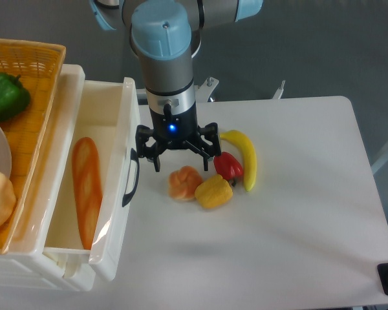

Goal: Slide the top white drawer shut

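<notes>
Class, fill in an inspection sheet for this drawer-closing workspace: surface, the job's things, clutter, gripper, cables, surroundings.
Surface: white table, bare on its right half.
Job's things: top white drawer pulled open, a baguette lying inside; black handle on its front.
Clutter: croissant, yellow pepper, red pepper and banana clustered on the table; orange wicker basket on top of the unit, holding a green pepper.
Gripper: gripper open, empty, fingers spread beside the handle.
Cables: nothing seen.
Surroundings: grey floor.
</notes>
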### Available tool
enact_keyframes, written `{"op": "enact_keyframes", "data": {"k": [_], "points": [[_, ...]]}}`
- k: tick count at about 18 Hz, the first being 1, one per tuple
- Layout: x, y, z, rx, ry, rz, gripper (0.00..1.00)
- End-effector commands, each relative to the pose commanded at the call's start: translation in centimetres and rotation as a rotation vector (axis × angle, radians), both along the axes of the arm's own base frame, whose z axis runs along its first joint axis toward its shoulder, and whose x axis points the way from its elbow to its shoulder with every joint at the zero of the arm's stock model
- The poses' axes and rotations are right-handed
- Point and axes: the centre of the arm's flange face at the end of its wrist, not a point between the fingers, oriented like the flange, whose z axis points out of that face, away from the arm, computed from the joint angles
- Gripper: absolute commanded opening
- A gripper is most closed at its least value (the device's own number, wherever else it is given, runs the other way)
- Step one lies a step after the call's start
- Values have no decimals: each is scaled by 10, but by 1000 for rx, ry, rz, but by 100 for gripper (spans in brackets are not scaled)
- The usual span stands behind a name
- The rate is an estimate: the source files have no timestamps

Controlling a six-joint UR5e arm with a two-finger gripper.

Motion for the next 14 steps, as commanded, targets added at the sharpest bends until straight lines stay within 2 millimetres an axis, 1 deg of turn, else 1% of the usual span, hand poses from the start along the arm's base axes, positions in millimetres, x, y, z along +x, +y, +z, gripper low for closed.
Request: {"op": "enact_keyframes", "data": {"k": [2,4,6,9,12,14], "points": [[-2,3,-6,-10,-5,-1,100],[-3,3,-6,-7,-6,0,100],[-7,7,-15,-21,-14,1,100],[-11,9,-23,-34,-20,10,100],[-11,6,-39,-55,-40,16,100],[-12,6,-57,-79,-63,19,100]]}}
